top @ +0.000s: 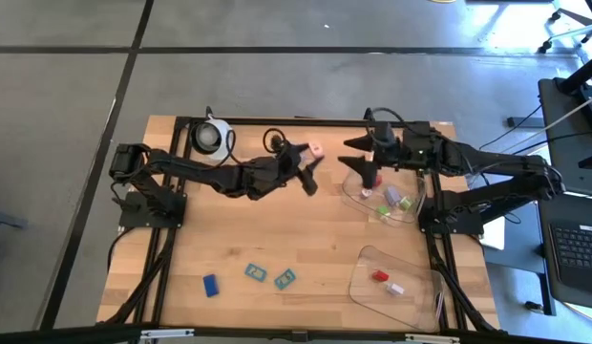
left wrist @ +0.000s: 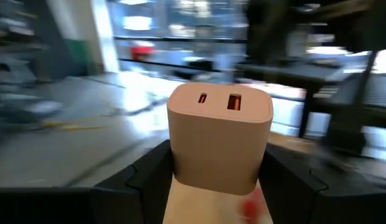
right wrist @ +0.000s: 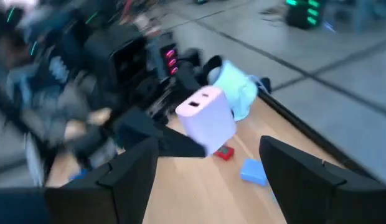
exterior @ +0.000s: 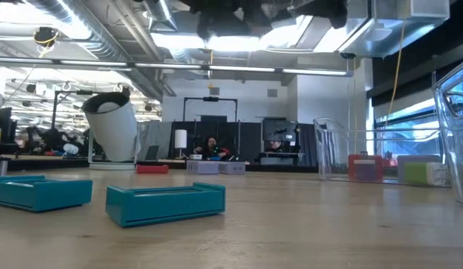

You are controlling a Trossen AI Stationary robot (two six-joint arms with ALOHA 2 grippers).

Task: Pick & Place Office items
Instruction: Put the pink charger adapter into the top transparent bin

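My left gripper [top: 311, 159] is raised over the table's middle, toward the far edge, and shut on a pale pink block [top: 316, 151] with two slots in its end face [left wrist: 219, 102]. The right wrist view shows the same block [right wrist: 205, 119] in front of my open right gripper [right wrist: 215, 180]. That gripper [top: 368, 151] hovers just right of the block, above the far clear tray [top: 411, 212], and touches nothing. A blue block [top: 211, 285] and two teal clips [top: 255, 272] [top: 284, 278] lie flat near the near edge; the low view shows the teal clips [exterior: 166, 202] [exterior: 37, 190]. My left gripper pinches the pink block between its two fingers [left wrist: 152, 171], one on each opposite side of the block's lower half [left wrist: 211, 171]. The fingers come from the table's left, roughly level. The block is lifted clear of the table, its slotted end pointing away from the gripper.
The far clear tray holds red [top: 369, 178], green [top: 383, 208] and lavender [top: 395, 197] pieces. A second clear tray [top: 368, 260] near the right front holds a red [top: 380, 276] and a white piece [top: 395, 287]. A white roll [top: 215, 137] stands at the far left.
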